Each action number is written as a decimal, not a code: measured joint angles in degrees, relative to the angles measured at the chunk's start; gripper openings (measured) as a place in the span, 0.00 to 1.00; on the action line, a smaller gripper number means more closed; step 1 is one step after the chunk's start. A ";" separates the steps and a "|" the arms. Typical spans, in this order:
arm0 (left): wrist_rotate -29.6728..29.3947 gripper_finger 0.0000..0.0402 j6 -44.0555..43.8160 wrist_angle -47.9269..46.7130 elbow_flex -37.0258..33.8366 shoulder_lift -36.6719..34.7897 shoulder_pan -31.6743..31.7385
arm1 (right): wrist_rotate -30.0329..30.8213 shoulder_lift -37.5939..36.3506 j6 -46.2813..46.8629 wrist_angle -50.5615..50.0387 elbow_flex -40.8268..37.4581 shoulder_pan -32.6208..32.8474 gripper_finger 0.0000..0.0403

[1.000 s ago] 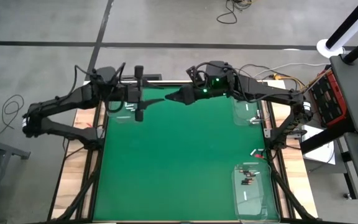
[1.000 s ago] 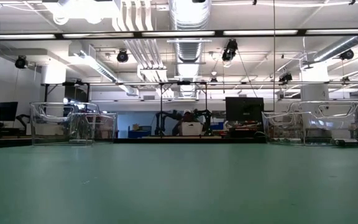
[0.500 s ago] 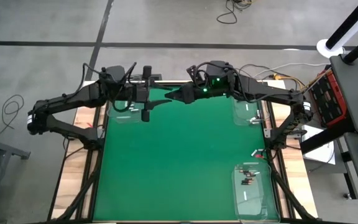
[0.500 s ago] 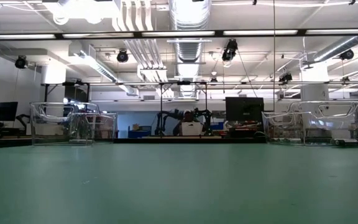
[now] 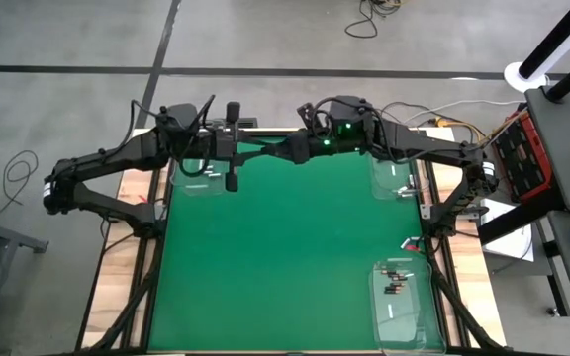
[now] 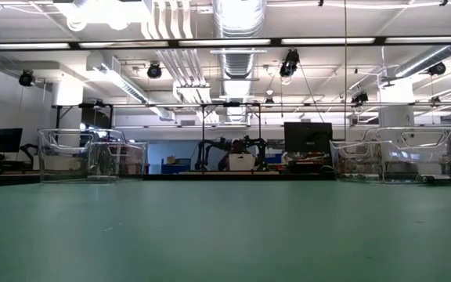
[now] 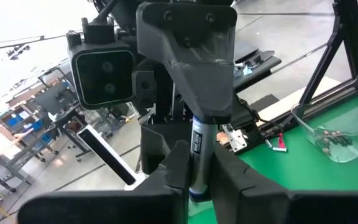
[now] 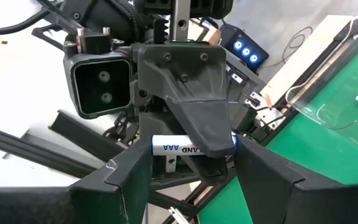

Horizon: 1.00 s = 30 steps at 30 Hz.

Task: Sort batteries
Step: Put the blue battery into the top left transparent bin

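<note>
One whitish-silver AAA battery (image 8: pixel 176 147) is held in the air between my two grippers, over the far middle of the green mat (image 5: pixel 285 257). My left gripper (image 5: pixel 257 154) and my right gripper (image 5: pixel 268 153) meet tip to tip there, both shut on it. More batteries lie in the clear near-right tray (image 5: pixel 402 292). Two loose ones (image 5: pixel 408 243) rest on the mat by its right edge. The low view shows neither gripper. My left gripper pinches the battery's round sides (image 7: pixel 199 163) between its two fingers, which lie across it. It comes level from the table's left. The battery is clear of the mat. My right gripper has the battery lengthwise between its fingers, one finger at the end (image 8: pixel 154 147) and the other at the opposite end, which my left finger hides. It comes level from the table's right.
A clear tray (image 5: pixel 201 173) stands at the mat's far left and another (image 5: pixel 394 178) at the far right, each with whitish batteries inside. The arms' frames run along both side edges. The middle and near part of the mat is bare green.
My left gripper has moved toward the table's right edge, up to my right gripper's tip, closing the gap that stood between the two grippers. My right arm has kept its place.
</note>
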 joint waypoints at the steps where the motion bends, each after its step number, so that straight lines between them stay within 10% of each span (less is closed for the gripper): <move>1: -0.04 0.06 -0.15 -0.05 0.00 -0.18 -0.05 | 0.00 0.01 -0.12 0.21 0.01 0.01 0.50; 14: 1.49 0.03 -8.62 -17.36 -0.20 -11.90 -0.17 | 1.93 -0.31 -7.61 -2.48 0.07 0.09 0.74; 22: -20.43 0.03 -23.95 -40.81 -3.36 -17.17 1.43 | 5.21 -0.31 -9.32 -23.54 0.02 0.28 0.85; 30: -17.46 0.03 -38.62 -45.04 -16.47 -12.17 11.34 | 6.23 -0.31 -6.87 -28.01 -1.44 2.65 0.83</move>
